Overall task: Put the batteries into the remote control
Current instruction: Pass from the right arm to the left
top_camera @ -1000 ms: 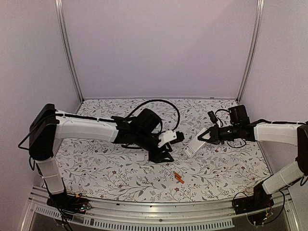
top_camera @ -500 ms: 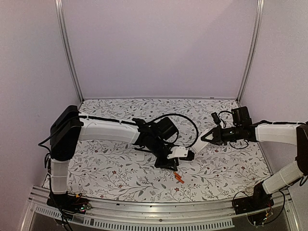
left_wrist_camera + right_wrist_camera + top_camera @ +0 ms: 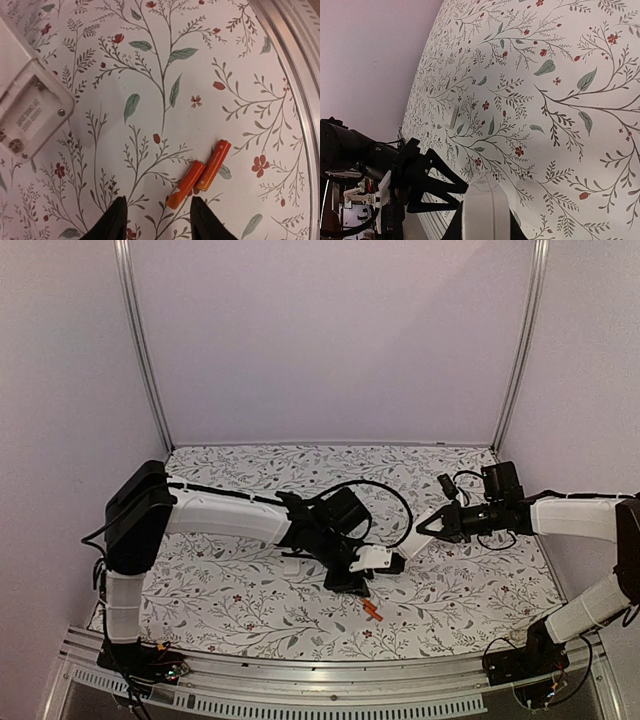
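Two orange batteries (image 3: 372, 610) lie side by side on the floral table, near the front centre. In the left wrist view the batteries (image 3: 186, 184) sit just ahead of my open left gripper (image 3: 157, 222), closer to its right finger. The left gripper (image 3: 355, 580) hovers low, just behind them. My right gripper (image 3: 432, 525) is shut on the white remote control (image 3: 410, 537) and holds it tilted above the table. The remote's open battery recess (image 3: 25, 117) shows at the upper left of the left wrist view. In the right wrist view the remote (image 3: 484, 210) sits between my right gripper's (image 3: 484, 222) fingers.
A small thin white cover plate (image 3: 291, 565) lies on the table left of the left gripper, also in the right wrist view (image 3: 451, 116). The table's metal front rail (image 3: 295, 60) runs close to the batteries. Purple walls enclose the back and sides.
The left arm has swung right and toward the front, lowering its open gripper toward the batteries. The right gripper with the remote shifted slightly. Little has moved in the last half second.
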